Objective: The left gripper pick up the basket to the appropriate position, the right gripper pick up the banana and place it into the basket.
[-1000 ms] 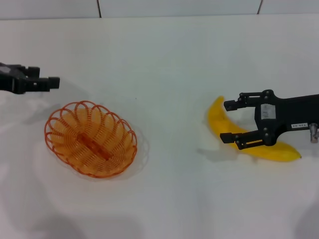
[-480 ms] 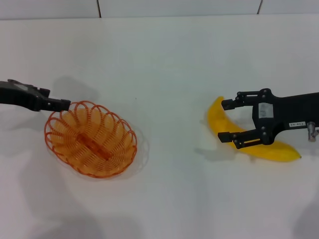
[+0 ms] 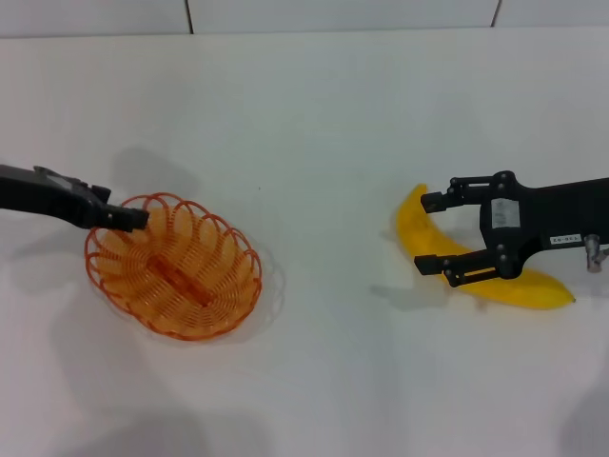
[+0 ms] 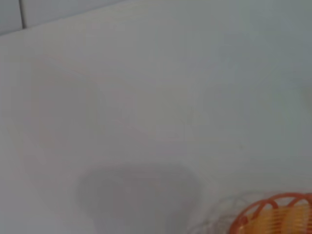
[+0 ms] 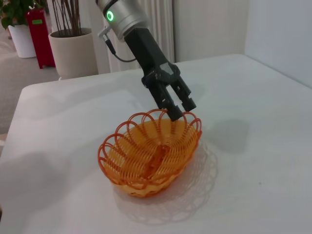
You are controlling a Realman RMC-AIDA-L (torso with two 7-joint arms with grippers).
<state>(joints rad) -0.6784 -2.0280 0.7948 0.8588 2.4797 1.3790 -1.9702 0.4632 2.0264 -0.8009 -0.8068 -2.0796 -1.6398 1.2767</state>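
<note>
Our left pincer [image 3: 133,219] straddled the rim of the basket [image 3: 173,266] near the table's left edge, fingers apart, gripping nothing. Our right pincer [image 3: 433,233] hung open over the banana [image 3: 423,243] near the right edge. We judged a shallow bite could tip the basket, and the smooth banana might roll.

An indoor room resembling an office or lounge: a plain white surface [image 5: 273,161] stood before pale curtains [image 5: 161,24], with a large beige planter [image 5: 73,51] and a red box [image 5: 36,34] at the frame's upper left.
</note>
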